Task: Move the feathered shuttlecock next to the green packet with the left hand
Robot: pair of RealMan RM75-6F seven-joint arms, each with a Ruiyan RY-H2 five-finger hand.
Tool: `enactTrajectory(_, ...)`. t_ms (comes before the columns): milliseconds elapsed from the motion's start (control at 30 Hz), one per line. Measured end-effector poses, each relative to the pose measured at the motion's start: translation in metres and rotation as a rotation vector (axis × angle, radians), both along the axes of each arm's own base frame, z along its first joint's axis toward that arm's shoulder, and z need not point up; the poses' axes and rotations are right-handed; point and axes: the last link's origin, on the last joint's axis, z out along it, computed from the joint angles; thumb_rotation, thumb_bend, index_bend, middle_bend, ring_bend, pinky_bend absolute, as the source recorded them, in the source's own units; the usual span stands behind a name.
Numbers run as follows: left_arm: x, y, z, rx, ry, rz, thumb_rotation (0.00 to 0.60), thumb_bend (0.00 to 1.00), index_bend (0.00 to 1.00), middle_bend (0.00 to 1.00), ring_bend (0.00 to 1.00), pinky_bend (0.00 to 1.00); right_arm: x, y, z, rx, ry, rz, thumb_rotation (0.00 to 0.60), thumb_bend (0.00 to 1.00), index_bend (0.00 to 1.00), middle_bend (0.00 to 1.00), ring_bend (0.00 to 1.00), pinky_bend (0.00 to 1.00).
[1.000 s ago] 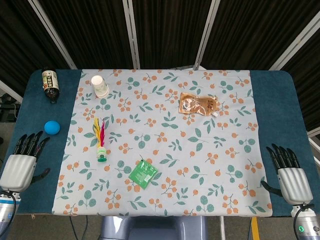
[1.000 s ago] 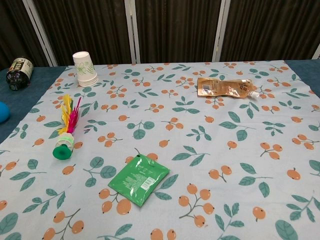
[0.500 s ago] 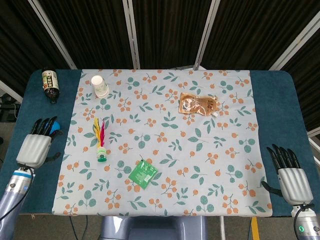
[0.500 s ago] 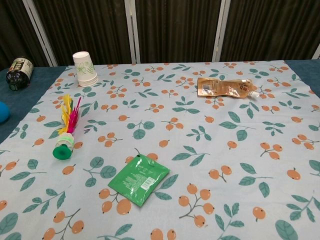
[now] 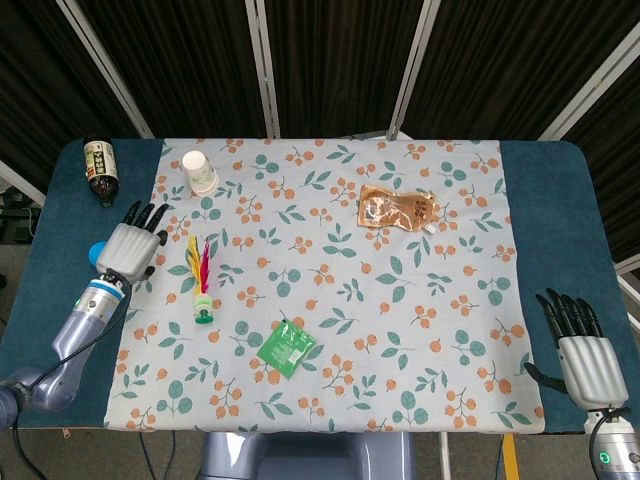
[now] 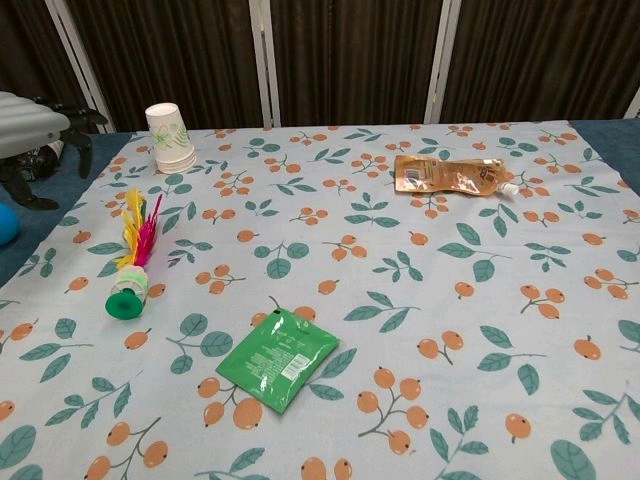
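Observation:
The feathered shuttlecock (image 5: 200, 284) (image 6: 133, 263) lies on the floral cloth at the left, green base toward me, yellow and pink feathers pointing away. The green packet (image 5: 286, 347) (image 6: 277, 358) lies flat near the front middle, well apart from it. My left hand (image 5: 130, 248) (image 6: 35, 130) hovers open just left of the shuttlecock's feathers, fingers spread, holding nothing. My right hand (image 5: 581, 350) hovers open at the table's front right corner and shows only in the head view.
A paper cup (image 5: 199, 172) (image 6: 170, 138) stands at the back left. A dark bottle (image 5: 99, 168) lies on the blue table beyond it. A blue ball (image 5: 95, 253) (image 6: 6, 224) sits under my left hand. A brown pouch (image 5: 397, 210) (image 6: 447, 173) lies at the back right.
My left hand has come down from the front left edge and swung forward and rightward to beside the shuttlecock. It now shows in the chest view. The right hand has stayed still.

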Motion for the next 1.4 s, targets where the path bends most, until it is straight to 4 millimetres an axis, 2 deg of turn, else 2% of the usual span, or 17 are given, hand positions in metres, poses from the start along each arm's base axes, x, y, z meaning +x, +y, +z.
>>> enactTrajectory(233,0.014,0.014,-0.021,-0.024,0.019,-0.037,0.600,0.34,0.42,0.00,0.00,0.00,-0.001,0.000,0.000,0.004,-0.002,-0.006,0.600,0.09,0.05,0.00,0.00,0.00)
enactTrajectory(500,0.021,0.022,-0.030,-0.039,0.033,-0.031,0.600,0.34,0.38,0.00,0.00,0.00,-0.001,0.000,0.001,0.007,-0.009,-0.012,0.600,0.09,0.05,0.00,0.00,0.00)
enactTrajectory(867,0.022,0.033,-0.044,-0.044,0.056,-0.003,0.600,0.34,0.39,0.00,0.00,0.00,-0.001,0.000,0.001,0.009,-0.013,-0.016,0.600,0.09,0.05,0.00,0.00,0.00)
enactTrajectory(1100,0.029,0.040,-0.053,-0.046,0.054,0.001,0.600,0.34,0.47,0.00,0.00,0.00,-0.001,-0.001,0.000,0.010,-0.016,-0.023,0.600,0.09,0.05,0.00,0.00,0.00)
enactTrajectory(1400,0.026,0.043,-0.056,-0.045,0.072,0.017,0.600,0.35,0.48,0.00,0.00,0.00,-0.002,-0.001,0.001,0.007,-0.017,-0.028,0.600,0.09,0.05,0.00,0.00,0.00)
